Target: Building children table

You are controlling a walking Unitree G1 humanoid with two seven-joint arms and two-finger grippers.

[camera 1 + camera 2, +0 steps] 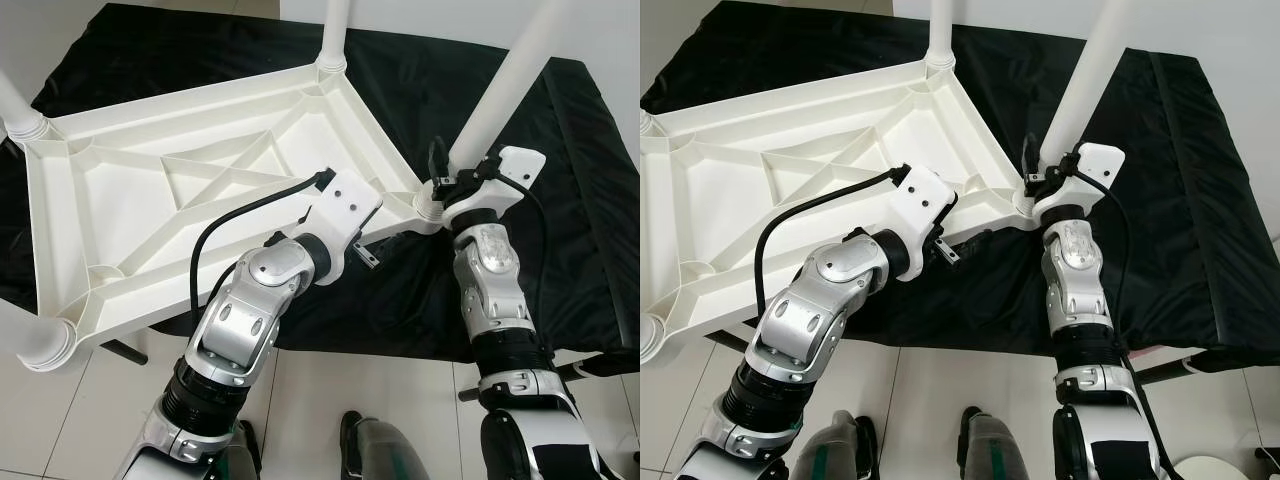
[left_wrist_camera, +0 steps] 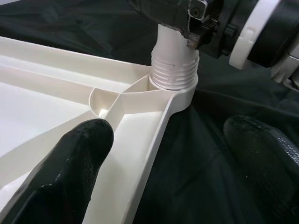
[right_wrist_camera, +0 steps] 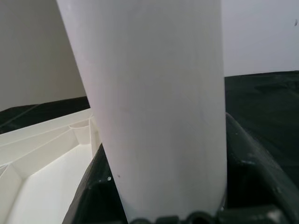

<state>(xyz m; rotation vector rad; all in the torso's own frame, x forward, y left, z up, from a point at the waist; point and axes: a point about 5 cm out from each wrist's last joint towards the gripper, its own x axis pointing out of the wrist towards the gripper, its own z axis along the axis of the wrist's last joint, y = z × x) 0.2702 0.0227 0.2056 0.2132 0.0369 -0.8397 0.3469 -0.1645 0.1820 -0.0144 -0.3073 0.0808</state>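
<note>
Gripping the base of a white round plastic table leg (image 1: 500, 90), the right gripper (image 1: 452, 180) is closing its black fingers (image 3: 252, 154) around the tube just above the threaded collar, where the leg is meeting the corner socket (image 2: 174, 88) of the upturned white plastic tabletop (image 1: 200, 190). Spread apart, the left gripper (image 2: 163, 154) is straddling the near rim of the tabletop close to that same corner, one black finger (image 2: 70, 163) lying over the ribbed underside and the other hanging outside the rim above the black cloth (image 1: 590, 250); it is bracing more than holding, and I cannot tell whether either finger is pressing on the plastic.

By the look of it, the step in hand is seating or screwing this corner leg home. Threads are showing above the socket in the left wrist view, so the leg is probably not fully down. The next move is calling for a turn of the right wrist about the leg's axis, keeping the tube upright, while the left arm is steadying the top against twisting.

Lying face down on the black cloth, the tabletop is showing its cross-braced ribs, with a leg standing at each of its other three corners.
</note>
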